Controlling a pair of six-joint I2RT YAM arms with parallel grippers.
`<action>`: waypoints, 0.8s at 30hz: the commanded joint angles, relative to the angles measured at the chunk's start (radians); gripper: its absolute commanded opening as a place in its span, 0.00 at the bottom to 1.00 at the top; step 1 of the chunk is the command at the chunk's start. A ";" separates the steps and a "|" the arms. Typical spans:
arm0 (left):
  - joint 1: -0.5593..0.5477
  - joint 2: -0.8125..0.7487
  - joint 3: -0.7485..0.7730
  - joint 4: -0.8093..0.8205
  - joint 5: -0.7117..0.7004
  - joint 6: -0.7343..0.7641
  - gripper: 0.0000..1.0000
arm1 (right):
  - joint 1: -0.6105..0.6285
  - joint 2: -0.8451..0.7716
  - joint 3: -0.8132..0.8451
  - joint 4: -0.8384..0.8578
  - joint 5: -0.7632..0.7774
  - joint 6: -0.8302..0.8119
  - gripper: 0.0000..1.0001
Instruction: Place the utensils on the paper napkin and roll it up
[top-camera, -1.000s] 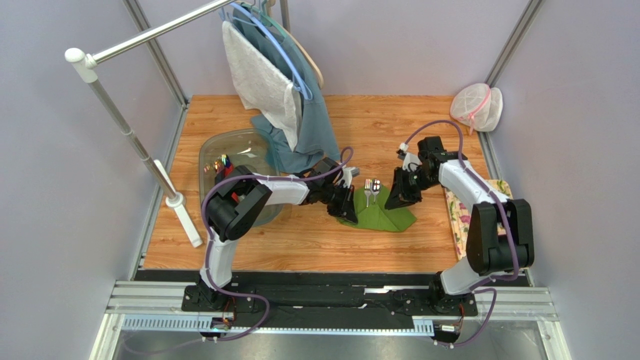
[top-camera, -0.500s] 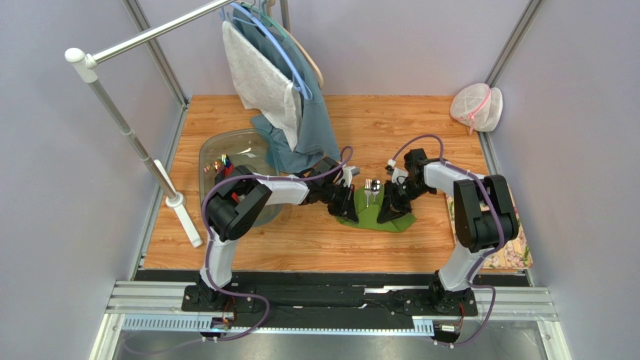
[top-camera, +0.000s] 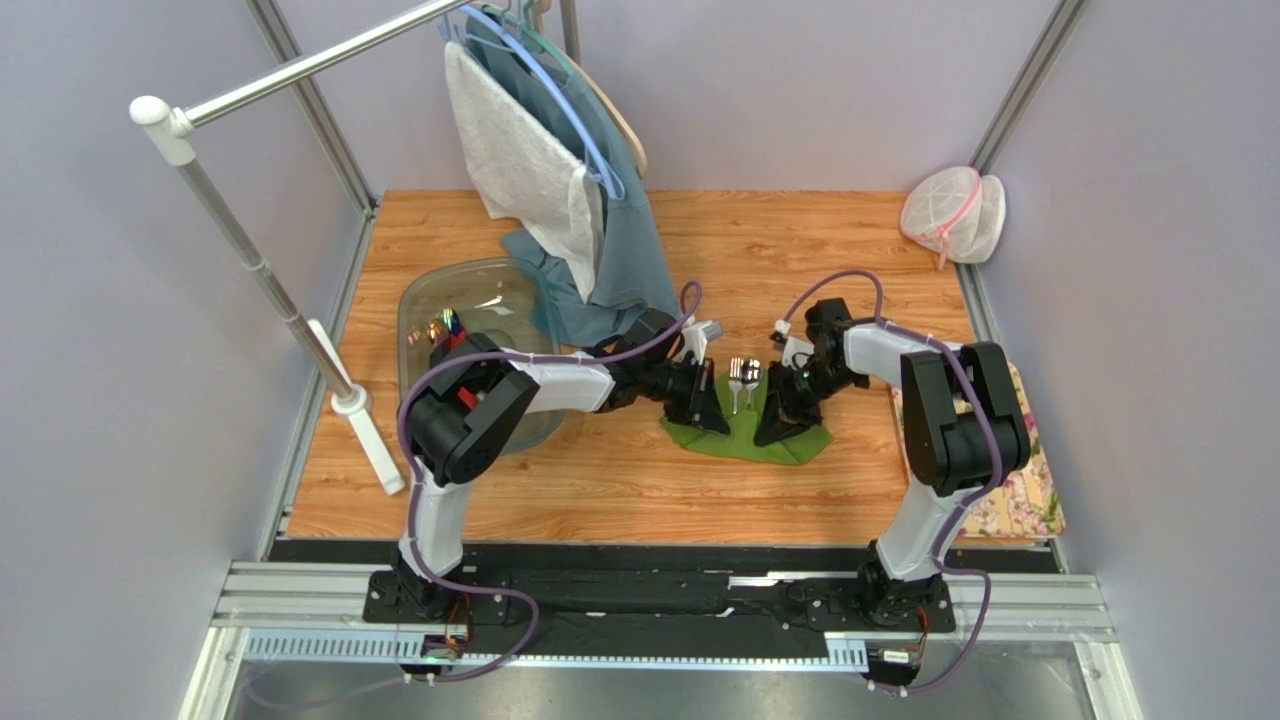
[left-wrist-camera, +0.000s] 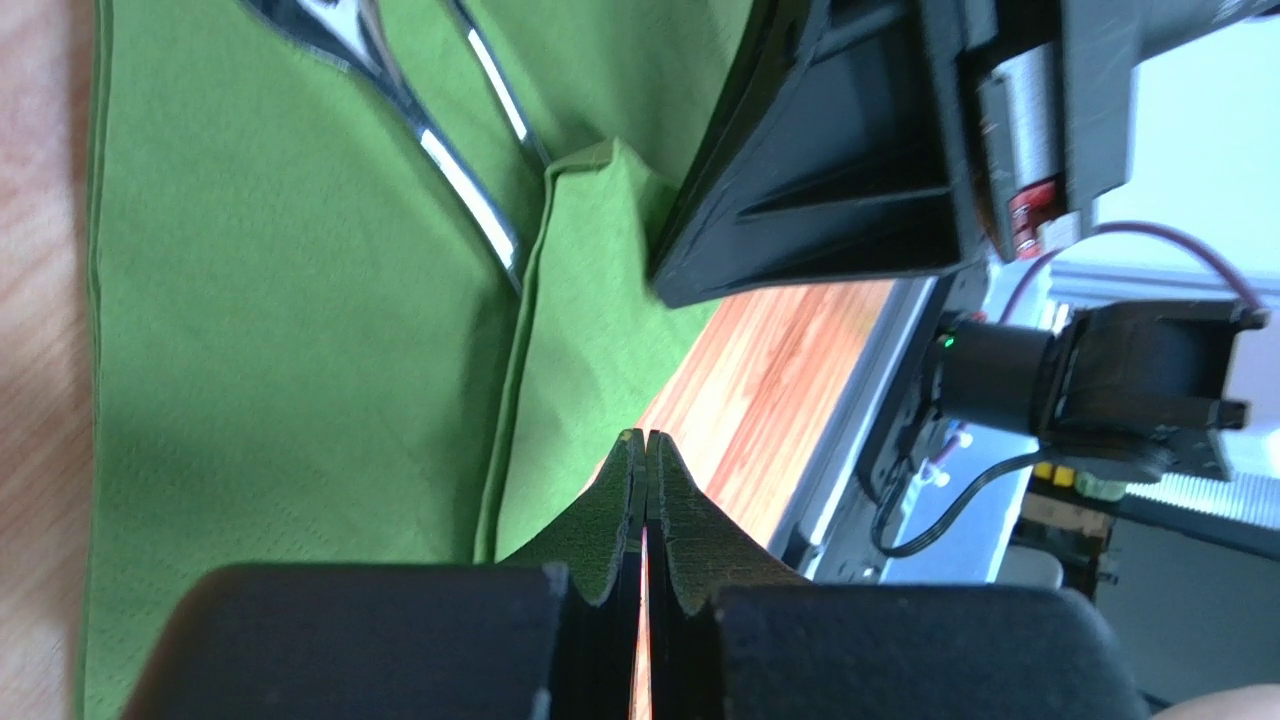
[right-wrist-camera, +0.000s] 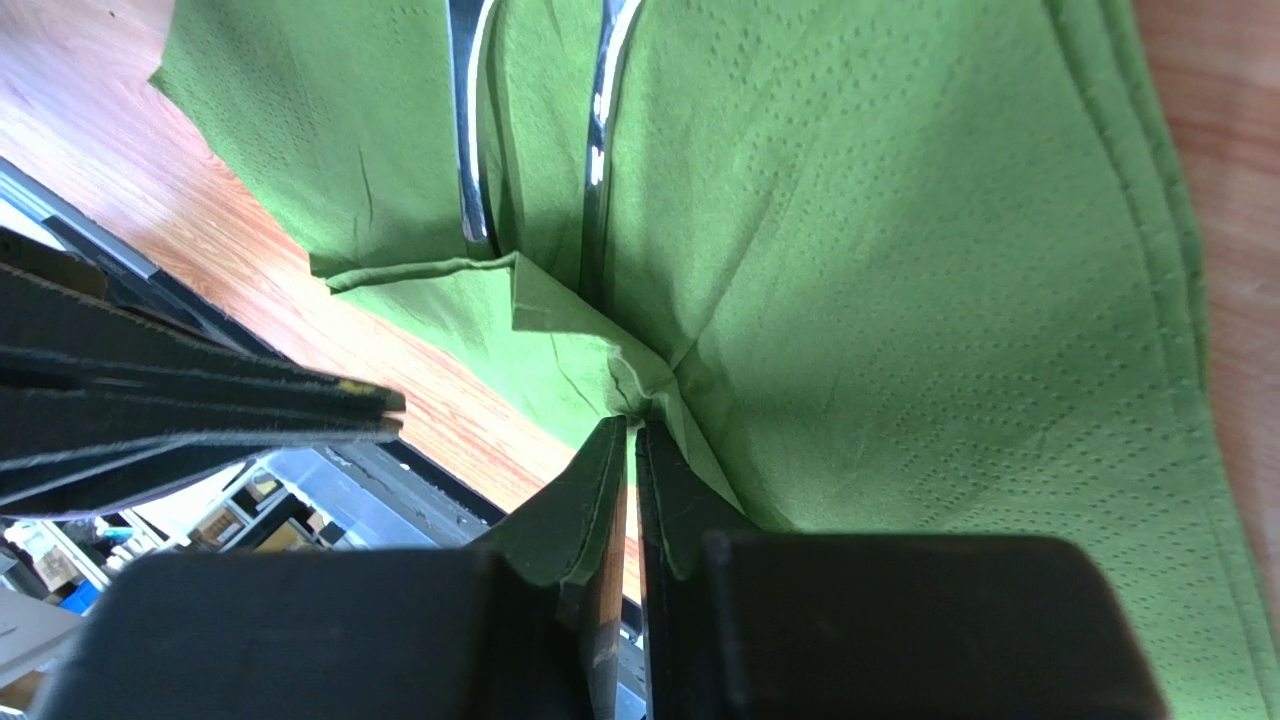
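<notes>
Moved: the right arm's big elbow link has swung leftward across the flowered mat (top-camera: 1004, 503), so the mat shows on its outer side. The right claw (right-wrist-camera: 631, 428) has come nearer and lower over the napkin, and the left claw (left-wrist-camera: 646, 443) has edged right.
Rail: a grey aluminium rail (top-camera: 646, 600) runs along the near edge with both arm bases bolted side by side on it.
Desk: the desk (top-camera: 601, 488) has orange-brown wood-grain planks, bare between the rail and the napkin.
Mat: it lies at the desk's right edge, partly under the right arm.
Paper napkin: the paper napkin (top-camera: 744, 435) is a green sheet at mid-desk between the two claws, creased, with its near edge folded up over the utensils' handle ends.
Left claw: closed, fingers pressed together, and its tips are empty, above the napkin's folded near edge.
Right claw: pinched shut on the napkin, with puckers in the paper meeting at its tips.
Utensils: the shiny metal utensils (top-camera: 738, 371) lie on the napkin, handles side by side and heads past its far edge.
Tub: a clear plastic tub (top-camera: 436, 281) sits at far left, partly behind the left arm, with small coloured items inside that are too small to name.
Rack: a white pole (top-camera: 248, 248) leans over the left side, its foot on the desk beside the tub.
Garment: a teal-blue garment (top-camera: 624, 263) and a pale cloth (top-camera: 519, 158) hang from hangers, the garment's hem reaching the desk.
Mesh bag: a white mesh bag (top-camera: 954, 215) with pink trim sits in the far right corner.
Room: plain lilac-grey walls (top-camera: 1157, 300) enclose the desk, with metal posts in the far corners.
</notes>
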 joint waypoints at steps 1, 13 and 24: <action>0.002 0.018 0.055 0.072 0.007 -0.051 0.00 | 0.001 0.005 0.041 0.024 0.012 0.005 0.10; 0.003 0.102 0.055 0.316 0.082 -0.190 0.04 | 0.000 0.027 0.072 0.007 0.016 0.002 0.10; 0.005 0.191 0.099 0.318 0.033 -0.243 0.02 | 0.001 0.032 0.102 -0.003 0.032 0.000 0.10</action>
